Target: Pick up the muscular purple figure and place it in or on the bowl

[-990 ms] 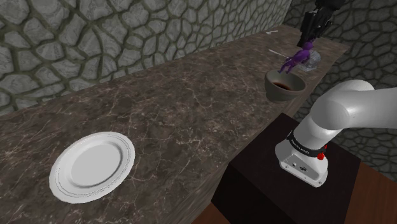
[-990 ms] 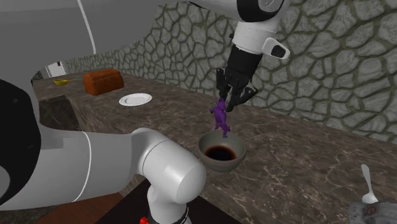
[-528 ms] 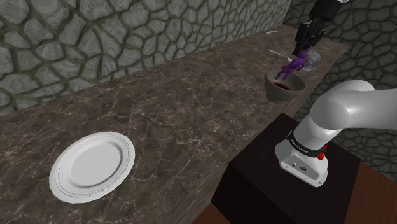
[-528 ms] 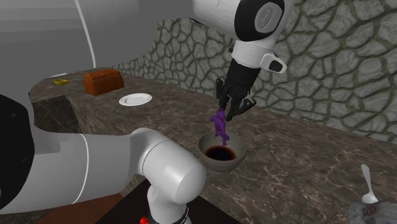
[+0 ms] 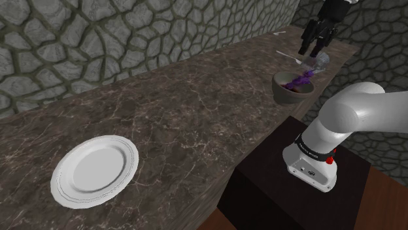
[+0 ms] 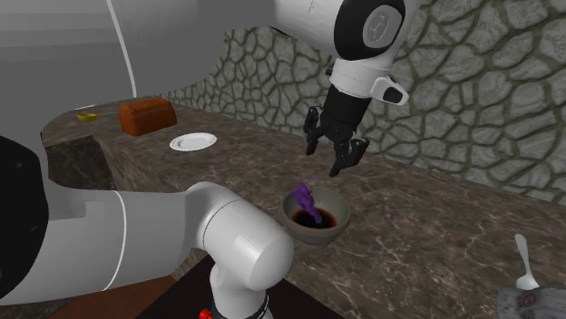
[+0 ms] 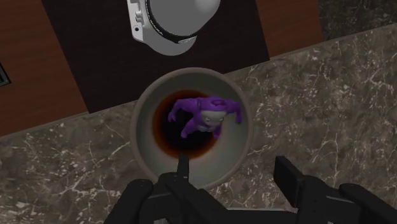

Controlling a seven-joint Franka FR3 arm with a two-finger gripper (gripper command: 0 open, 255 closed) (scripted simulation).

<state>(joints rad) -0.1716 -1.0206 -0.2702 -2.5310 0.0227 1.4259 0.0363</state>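
Gripper state: the gripper (image 6: 326,156) hangs with its fingers spread apart and nothing between them. You hold nothing.
Gripper place: in the second exterior view it sits at 12 o'clock of the bowl (image 6: 326,234), clear of the rim.
Figure place: the purple figure (image 7: 203,116) lies inside the bowl (image 7: 143,137), on the dark well and up the inner wall. In the shoulder view the figure (image 5: 301,80) leans toward the bowl's 1 o'clock side.
Task status: to my eye the placing is done. What remains is leaving cleanly.
Risk, rim strike: if you drop the gripper (image 7: 235,181) or sweep it low, a finger could catch the rim and shove or tip the bowl (image 5: 282,91).
Risk, figure spill: the figure (image 6: 306,201) rests partly up the wall rather than flat, so a knock to the bowl could roll it out over the rim.
Risk, counter edge: the bowl sits near the counter's (image 5: 196,124) edge by the stand (image 5: 281,189), so a push toward 5 o'clock in the shoulder view could send it off.
Risk, neighbours: the spoon (image 6: 523,258) lies near 4 o'clock of the bowl in the second exterior view, and the plate (image 5: 95,171) is well apart at 8 o'clock in the shoulder view. Neither looks threatened.
Safest exit: lift straight up before you travel sideways.
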